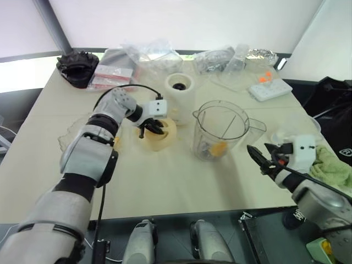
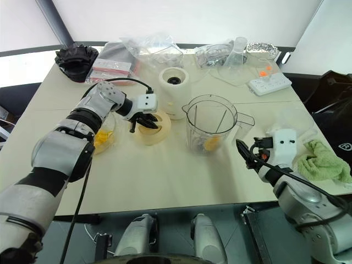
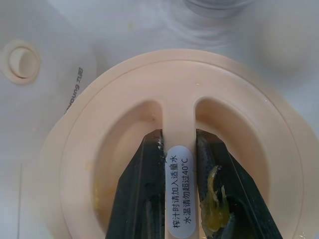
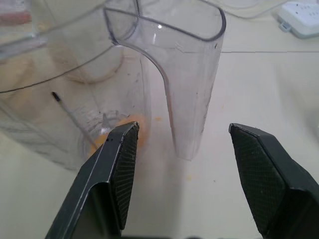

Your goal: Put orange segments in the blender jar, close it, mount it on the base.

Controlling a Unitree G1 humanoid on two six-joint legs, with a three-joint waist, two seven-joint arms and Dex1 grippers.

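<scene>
On the bench (image 1: 165,181), the jar (image 1: 220,129) with orange pieces (image 1: 215,148) stood mid-frame, the base (image 1: 179,88) above-left. The left hand (image 1: 151,127) pinched the lid (image 1: 158,133) left of the jar; the right hand (image 1: 263,159), open, faced its handle.

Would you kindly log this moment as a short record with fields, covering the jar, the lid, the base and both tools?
jar: blender jar upright on the table, uncovered, orange segments at the bottom
lid: pale-yellow lid, left of the jar, in front of the base
base: base behind the lid, nothing mounted on it
left tool: left tool shut on the lid's centre rib
right tool: right tool open, facing the jar's handle, apart from it
</scene>
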